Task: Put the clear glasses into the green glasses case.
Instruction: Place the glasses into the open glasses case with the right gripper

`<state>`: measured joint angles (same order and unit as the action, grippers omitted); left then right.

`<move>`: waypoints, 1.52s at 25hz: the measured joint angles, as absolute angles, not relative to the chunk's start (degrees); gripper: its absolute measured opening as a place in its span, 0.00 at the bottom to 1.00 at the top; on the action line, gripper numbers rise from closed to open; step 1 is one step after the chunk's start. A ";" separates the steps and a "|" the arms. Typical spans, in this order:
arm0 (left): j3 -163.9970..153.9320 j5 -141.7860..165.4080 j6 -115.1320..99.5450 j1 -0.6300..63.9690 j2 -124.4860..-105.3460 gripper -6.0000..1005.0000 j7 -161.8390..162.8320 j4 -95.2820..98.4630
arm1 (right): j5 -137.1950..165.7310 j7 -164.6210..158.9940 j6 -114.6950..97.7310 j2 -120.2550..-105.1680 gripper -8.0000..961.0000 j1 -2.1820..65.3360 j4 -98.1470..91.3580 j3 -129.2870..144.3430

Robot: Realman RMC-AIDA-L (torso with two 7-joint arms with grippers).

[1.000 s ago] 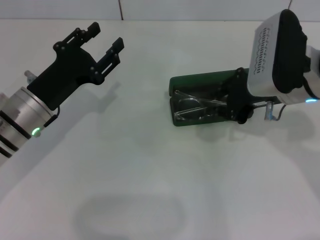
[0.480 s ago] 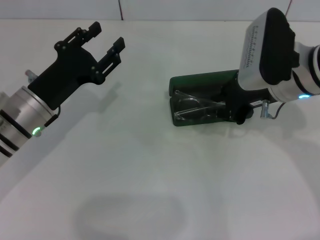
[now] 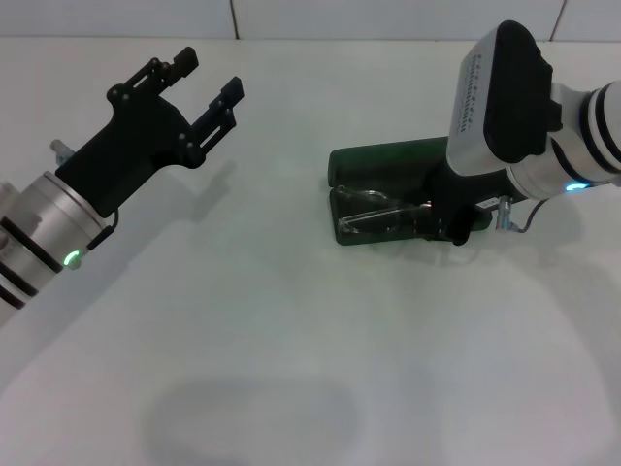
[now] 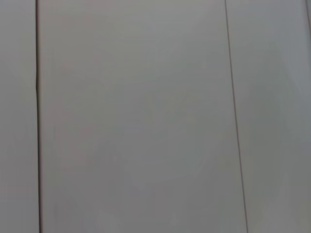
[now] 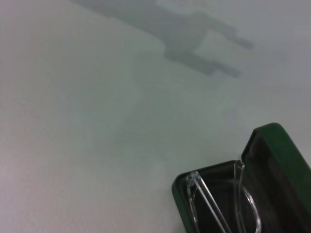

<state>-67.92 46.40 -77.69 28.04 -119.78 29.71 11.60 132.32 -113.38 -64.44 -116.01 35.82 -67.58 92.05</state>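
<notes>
Clear glasses (image 3: 374, 216) lie inside the open green glasses case (image 3: 388, 160)

Left claw (image 3: 202, 87) gapes raised; right arm reaches inward.

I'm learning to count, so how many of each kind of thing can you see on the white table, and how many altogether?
Clear glasses: 1, lying in the open case
Green glasses case: 1, lid up
Robot end effectors: 2, the left end effector open above the table, the right end effector at the case
Total: 4
</notes>
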 joint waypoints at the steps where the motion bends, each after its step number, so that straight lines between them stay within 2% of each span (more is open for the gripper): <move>1: -67.93 46.40 -77.69 28.03 -119.80 0.62 29.71 11.60 | 132.26 -113.38 -64.44 -116.01 0.33 35.82 -67.57 92.05; 19: -67.94 46.79 -78.15 28.00 -119.88 0.62 29.71 11.60 | 131.85 -113.16 -63.38 -116.10 0.34 34.33 -69.53 92.26; 38: -67.98 46.85 -78.08 27.95 -119.80 0.62 29.71 11.51 | 131.53 -113.30 -61.24 -116.19 0.34 37.60 -64.01 94.54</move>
<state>-67.97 46.85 -78.08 27.95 -119.80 29.71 11.51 131.53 -113.30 -61.24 -116.19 37.60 -64.01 94.54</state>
